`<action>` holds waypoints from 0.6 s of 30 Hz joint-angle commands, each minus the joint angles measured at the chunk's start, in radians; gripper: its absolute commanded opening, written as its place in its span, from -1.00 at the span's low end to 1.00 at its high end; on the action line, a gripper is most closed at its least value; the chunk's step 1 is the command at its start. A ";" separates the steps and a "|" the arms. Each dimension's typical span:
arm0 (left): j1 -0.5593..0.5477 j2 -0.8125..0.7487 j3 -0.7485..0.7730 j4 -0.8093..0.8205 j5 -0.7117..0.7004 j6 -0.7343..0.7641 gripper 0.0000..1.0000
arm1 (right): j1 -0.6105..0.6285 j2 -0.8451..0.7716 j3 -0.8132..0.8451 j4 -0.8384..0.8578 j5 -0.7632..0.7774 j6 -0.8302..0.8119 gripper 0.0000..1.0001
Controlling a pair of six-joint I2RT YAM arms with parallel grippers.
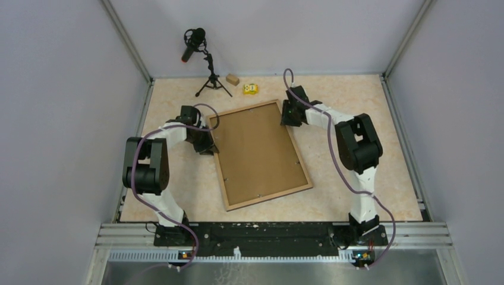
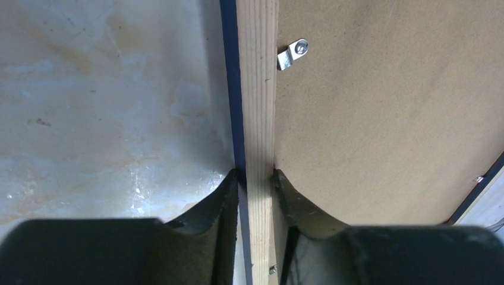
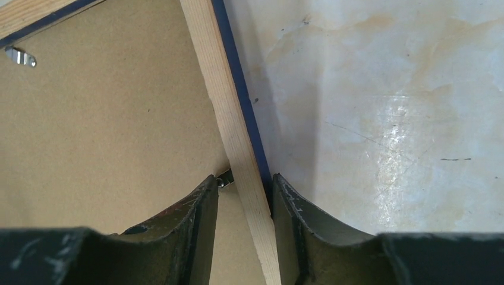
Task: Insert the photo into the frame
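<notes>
The frame point(image 1: 267, 198) lies light-wood face up in the middle of the table, with a plain brown backing board point(image 1: 258, 151) filling it. The photo is hidden. My left gripper point(image 1: 208, 145) is at the frame's left rim. In the left wrist view its jaws point(image 2: 255, 175) are around the wood rim point(image 2: 257, 89), one finger on each side. My right gripper point(image 1: 289, 119) is at the far right rim. In the right wrist view it point(image 3: 243, 178) straddles the rim point(image 3: 223, 101): the outer finger touches the blue edge, and the inner finger stands apart from the wood.
A microphone on a small tripod point(image 1: 205, 65), a wooden block point(image 1: 232, 79) and a small yellow object point(image 1: 251, 89) stand at the back of the table. Metal turn clips point(image 2: 293, 53) sit on the backing board. Grey walls close in left, right and behind.
</notes>
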 commanded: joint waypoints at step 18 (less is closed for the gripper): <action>-0.031 0.254 0.258 0.070 0.284 -0.034 0.31 | 0.047 -0.522 -0.778 0.343 -0.311 0.164 0.29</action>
